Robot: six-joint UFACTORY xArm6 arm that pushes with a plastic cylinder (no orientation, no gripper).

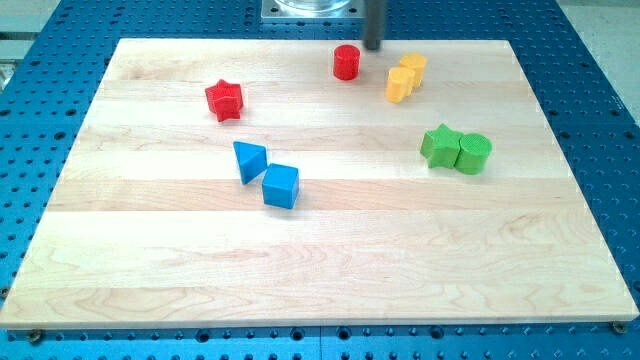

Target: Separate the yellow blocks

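Observation:
Two yellow blocks touch each other near the view's top right of the wooden board: a yellow block in front and a yellow hexagonal block just behind it to the right. My tip stands at the board's top edge, up and to the left of the yellow pair, and just right of the red cylinder.
A red star lies at the upper left. A blue triangle and a blue cube touch near the middle left. A green star and a green cylinder touch at the right.

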